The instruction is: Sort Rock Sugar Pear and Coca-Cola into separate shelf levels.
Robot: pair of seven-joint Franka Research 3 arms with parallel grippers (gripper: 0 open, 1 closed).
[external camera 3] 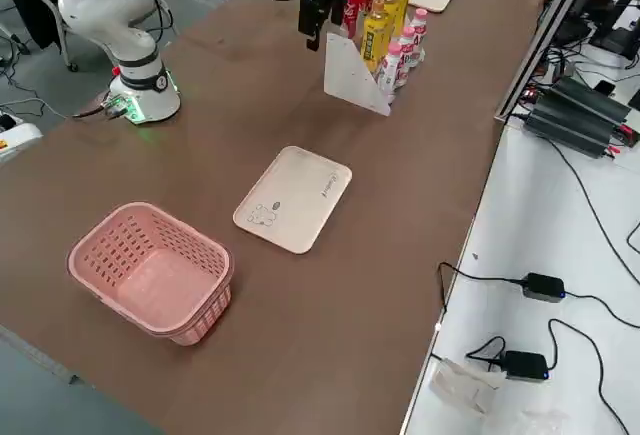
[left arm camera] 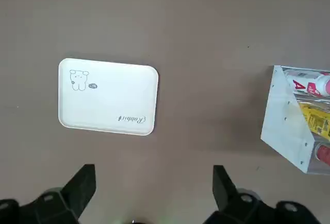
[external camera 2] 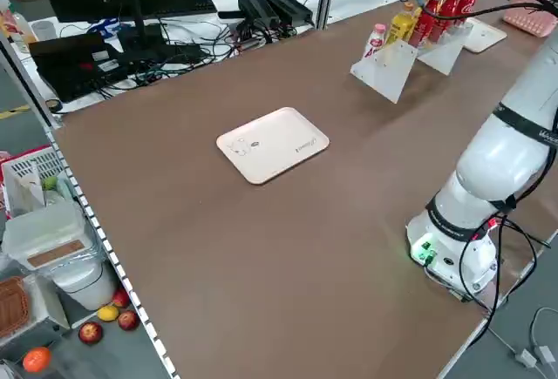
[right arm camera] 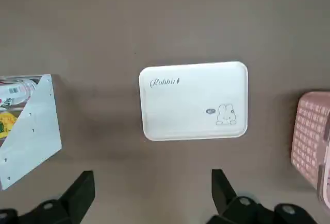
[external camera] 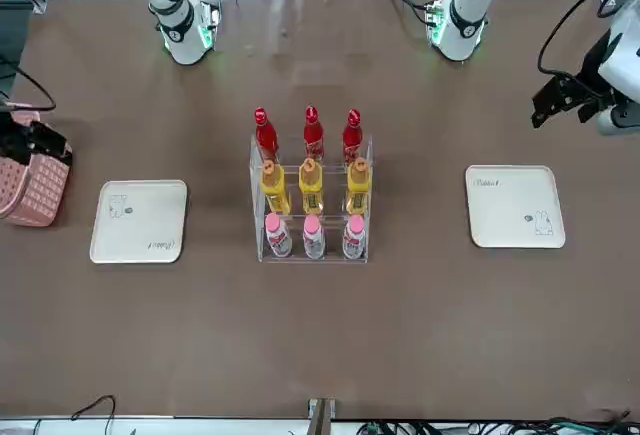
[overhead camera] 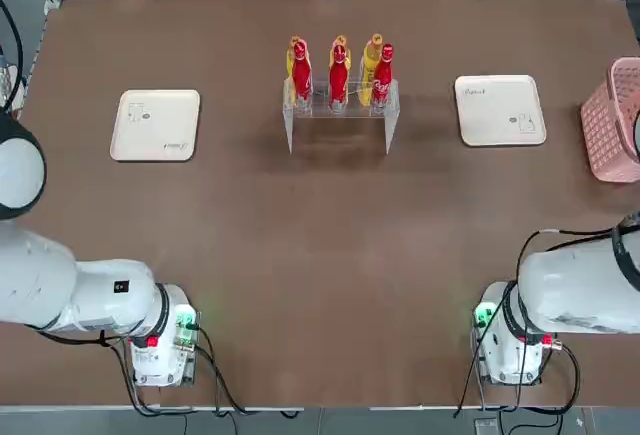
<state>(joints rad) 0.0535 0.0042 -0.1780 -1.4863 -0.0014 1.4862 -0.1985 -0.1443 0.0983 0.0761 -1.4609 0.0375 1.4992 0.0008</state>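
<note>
On clear acrylic rack (external camera: pixel 311 217), slim red Coca-Cola bottles (external camera: pixel 311 135), yellow Rock Sugar Pear bottles (external camera: pixel 311 187)

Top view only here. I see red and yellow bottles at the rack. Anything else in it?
Observer: Yes. The front view shows three white pink-capped bottles in a row on the side of the rack away from the robot.
Operator: End effectors? Can't see either.
Observer: The left end effector is open and empty, over bare table by the left tray.
Operator: Right one?
Observer: The right end effector is also open and empty, by the right tray.
</note>
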